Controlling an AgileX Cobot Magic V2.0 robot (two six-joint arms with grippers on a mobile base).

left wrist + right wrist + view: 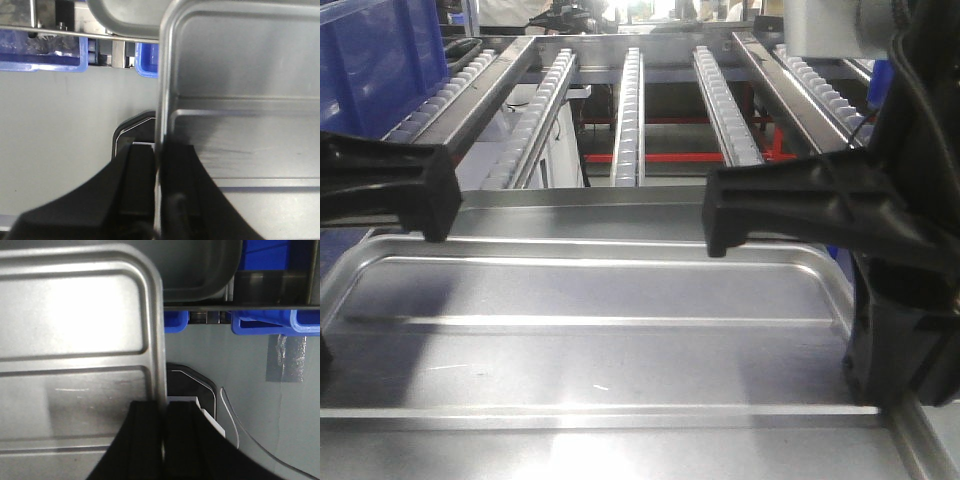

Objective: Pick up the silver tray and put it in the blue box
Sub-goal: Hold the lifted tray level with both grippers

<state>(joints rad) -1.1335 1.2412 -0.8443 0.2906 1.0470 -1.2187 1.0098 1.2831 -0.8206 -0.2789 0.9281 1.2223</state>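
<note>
Left fingers [137, 175] and right fingers [147, 432] are pinching the silver tray [600, 345] by its side rims, so the grab's looking done. Getting it into the blue box [375, 60] is what's remaining.

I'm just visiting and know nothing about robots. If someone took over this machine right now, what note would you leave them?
The left end effector is shut on the silver tray, pinching its left rim.
The right end effector is shut on its right rim.
The blue box stands ahead to the left, beside the roller rack; the tray is not in it.
Done: both grips.
Left: carry the tray over and set it inside.
</note>
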